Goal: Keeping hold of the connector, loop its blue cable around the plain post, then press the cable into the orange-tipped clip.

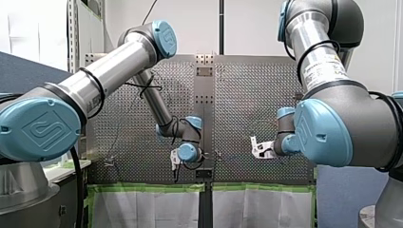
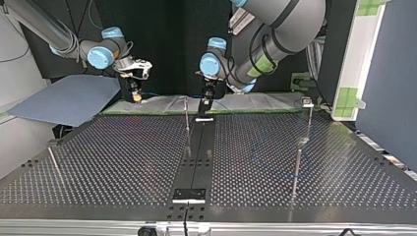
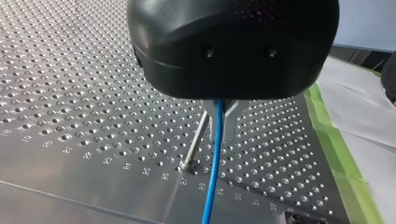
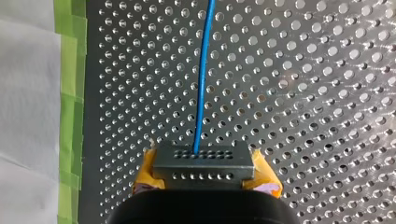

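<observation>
The black housing of my left gripper (image 3: 219, 122) hides most of its metal fingers. Only their tips show, closed on the one blue cable (image 3: 212, 177), just beside one plain post (image 3: 196, 140) on the perforated table (image 3: 70, 93). In the top view the cable is too thin to trace. My right gripper (image 4: 204, 173), its two yellow pads (image 4: 148, 169) partly cut off, clamps the single grey connector (image 4: 203, 161) near the green tape (image 4: 70, 93). The connector has two rows of small holes, and the cable leaves its middle.
</observation>
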Robot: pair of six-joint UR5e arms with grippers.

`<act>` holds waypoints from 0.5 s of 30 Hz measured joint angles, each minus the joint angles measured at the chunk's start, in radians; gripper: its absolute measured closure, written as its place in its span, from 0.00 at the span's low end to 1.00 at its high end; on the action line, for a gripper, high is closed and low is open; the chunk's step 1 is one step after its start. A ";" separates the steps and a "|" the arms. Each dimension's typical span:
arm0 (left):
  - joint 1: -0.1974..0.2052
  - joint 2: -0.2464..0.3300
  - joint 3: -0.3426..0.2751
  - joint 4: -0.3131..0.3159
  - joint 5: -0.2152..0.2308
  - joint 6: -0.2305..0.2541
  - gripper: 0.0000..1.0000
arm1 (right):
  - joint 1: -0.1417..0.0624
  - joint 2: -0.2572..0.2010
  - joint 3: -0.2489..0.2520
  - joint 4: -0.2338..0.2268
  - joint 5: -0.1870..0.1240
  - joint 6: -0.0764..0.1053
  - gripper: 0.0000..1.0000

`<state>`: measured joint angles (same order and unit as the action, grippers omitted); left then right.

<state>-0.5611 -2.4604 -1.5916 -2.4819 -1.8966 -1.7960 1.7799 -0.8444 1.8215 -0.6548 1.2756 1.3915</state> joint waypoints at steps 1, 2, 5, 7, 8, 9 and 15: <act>0.000 0.000 -0.003 0.001 0.000 0.003 1.00 | 0.001 0.000 0.001 -0.001 -0.001 0.000 1.00; -0.001 0.000 -0.005 0.002 0.000 0.006 1.00 | 0.002 0.000 0.003 -0.002 -0.002 0.001 1.00; -0.003 0.000 -0.015 0.005 0.000 0.014 1.00 | 0.005 0.000 0.008 -0.005 -0.004 0.002 1.00; -0.006 0.000 -0.019 0.005 0.001 0.020 1.00 | 0.007 0.000 0.009 -0.005 -0.005 0.003 1.00; -0.007 0.000 -0.019 0.005 0.001 0.022 1.00 | 0.009 0.000 0.009 -0.006 -0.005 0.003 1.00; -0.008 0.000 -0.020 0.005 0.001 0.024 1.00 | 0.010 0.000 0.010 -0.006 -0.005 0.004 1.00; -0.019 -0.001 -0.022 0.003 0.000 0.038 1.00 | 0.016 0.001 0.013 -0.007 -0.005 0.013 1.00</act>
<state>-0.5805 -2.4610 -1.6131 -2.4788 -1.8962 -1.7582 1.7962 -0.8434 1.8347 -0.6618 1.2703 1.4043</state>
